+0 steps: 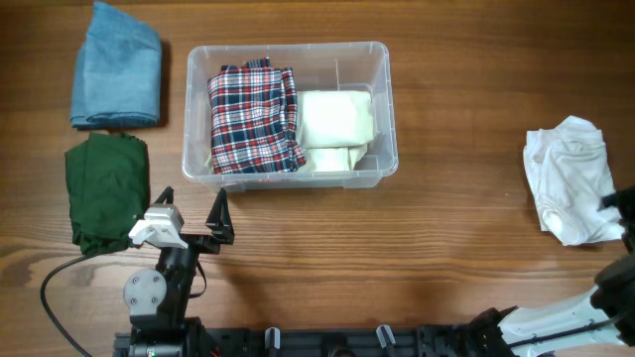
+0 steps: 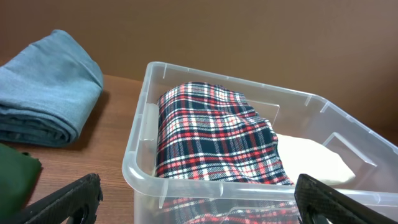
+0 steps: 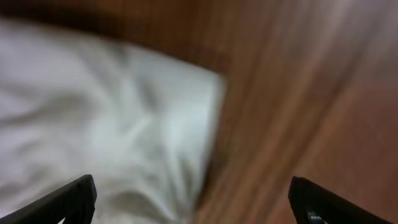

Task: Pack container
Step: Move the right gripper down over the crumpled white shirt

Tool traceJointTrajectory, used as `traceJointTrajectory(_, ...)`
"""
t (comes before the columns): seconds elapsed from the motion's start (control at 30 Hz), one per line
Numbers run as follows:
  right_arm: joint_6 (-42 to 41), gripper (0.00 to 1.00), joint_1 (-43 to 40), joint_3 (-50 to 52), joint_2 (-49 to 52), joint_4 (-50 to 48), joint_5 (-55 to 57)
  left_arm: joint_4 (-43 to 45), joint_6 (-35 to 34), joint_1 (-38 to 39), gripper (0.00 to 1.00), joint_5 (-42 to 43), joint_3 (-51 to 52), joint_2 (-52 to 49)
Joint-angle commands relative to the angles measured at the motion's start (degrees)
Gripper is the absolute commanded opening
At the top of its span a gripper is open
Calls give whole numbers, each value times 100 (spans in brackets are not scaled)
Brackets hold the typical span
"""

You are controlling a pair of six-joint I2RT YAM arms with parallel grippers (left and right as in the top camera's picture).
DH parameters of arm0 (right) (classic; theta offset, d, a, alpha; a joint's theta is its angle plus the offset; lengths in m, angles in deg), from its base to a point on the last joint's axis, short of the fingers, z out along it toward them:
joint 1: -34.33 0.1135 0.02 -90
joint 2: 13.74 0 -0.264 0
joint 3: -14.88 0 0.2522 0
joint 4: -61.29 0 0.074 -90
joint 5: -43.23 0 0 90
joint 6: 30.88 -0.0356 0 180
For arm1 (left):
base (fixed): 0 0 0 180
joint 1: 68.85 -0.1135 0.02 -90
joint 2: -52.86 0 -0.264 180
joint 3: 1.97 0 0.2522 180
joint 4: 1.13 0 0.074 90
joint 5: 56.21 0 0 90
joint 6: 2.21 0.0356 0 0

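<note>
Spanning the view, the wooden worktop (image 1: 446,248) carries the clear container (image 1: 288,179) near its middle, with a plaid cloth (image 1: 253,121) beside a cream cloth (image 1: 337,124) inside. A blue cloth (image 1: 117,67) and a green cloth (image 1: 104,188) lie to its left, a crumpled white cloth (image 1: 571,178) far right. The left gripper (image 1: 191,198), spread wide and empty, faces the container. The right gripper (image 3: 202,199), also spread, hovers over the white cloth.

The container (image 1: 288,47) is set mid-table (image 1: 456,248), toward the far edge. In it, an inner left cloth (image 1: 253,119) and an inner right cloth (image 1: 339,124) are laid side by side. By the left edge, a rear cloth (image 1: 117,67) is laid behind a front cloth (image 1: 104,193). A lone cloth (image 1: 571,178) is laid near the right edge.
</note>
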Motion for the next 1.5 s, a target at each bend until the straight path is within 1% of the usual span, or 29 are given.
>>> traceJointTrajectory(0.0,-898,100,-282,35,-96,144,94,-4,-28,-31,100,-55,37,26)
traceJointTrajectory(0.13,-870,100,-317,354,-96,-46,83,-4,-28,-31,100,-55,37,26)
traceJointTrajectory(0.23,-546,100,-317,844,-96,-673,-551,-4,-28,-31,100,-55,37,26)
traceJointTrajectory(0.33,-538,100,-317,1386,-96,-1401,-1139,-2,-28,-31,100,-55,37,26)
traceJointTrajectory(0.47,-518,100,-317,1705,-96,-1847,-1161,-4,-28,-31,100,-55,37,26)
traceJointTrajectory(0.73,-896,99,-295,2564,-96,-2791,-1530,-4,-28,-31,100,-55,37,26)
traceJointTrajectory(0.97,-1163,98,-42,3355,-94,-3687,-1609,-4,-28,-31,100,-55,37,26)
traceJointTrajectory(1.03,-1196,98,-2,3423,-96,-3762,-1631,-4,-28,-31,100,-55,37,26)
traceJointTrajectory(1.1,-1180,95,0,3427,-96,-3773,-1604,-4,-28,-31,100,-55,37,26)
traceJointTrajectory(1.3,-1106,95,-4,3220,-96,-4000,-1698,-4,-28,-31,100,-55,37,26)
traceJointTrajectory(1.37,-866,95,-4,3008,-96,-3899,-1690,-4,-28,-31,100,-55,37,26)
traceJointTrajectory(1.47,-896,95,-4,2721,-129,-3499,-1668,-4,-28,-31,100,-55,37,26)
